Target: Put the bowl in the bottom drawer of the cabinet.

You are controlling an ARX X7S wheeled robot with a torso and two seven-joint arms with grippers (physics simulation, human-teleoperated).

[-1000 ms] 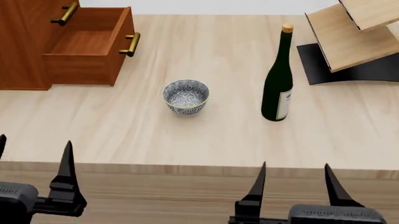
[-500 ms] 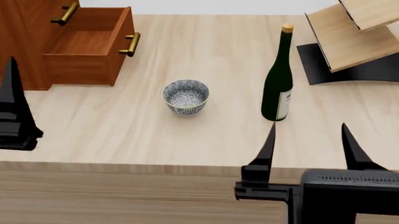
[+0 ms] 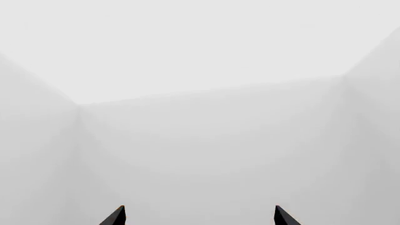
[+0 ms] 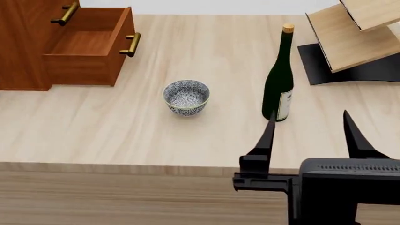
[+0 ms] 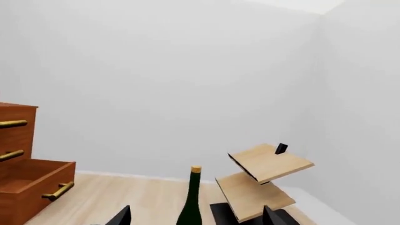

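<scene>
The blue-grey patterned bowl (image 4: 186,97) stands upright on the table, free of both grippers. Far left is the reddish-brown cabinet (image 4: 22,51), its bottom drawer (image 4: 84,44) pulled out and showing nothing inside. My right gripper (image 4: 308,113) hovers open near the table's front edge, right of the bowl and in front of the bottle, holding nothing. In the right wrist view the right gripper (image 5: 196,211) points at the bottle, with the cabinet (image 5: 14,136) and drawer (image 5: 34,185) at one side. My left gripper (image 3: 199,208) is open and faces only white walls; it is out of the head view.
A dark green wine bottle (image 4: 278,79) stands upright right of the bowl, just beyond my right fingertips. A pale wood rack (image 4: 350,35) on a black base fills the back right corner. The table's front edge (image 4: 125,168) runs across the head view.
The left gripper has risen out of the head view. The right gripper has lifted slightly and edged toward the bottle. Bowl, bottle and drawer have not moved.
</scene>
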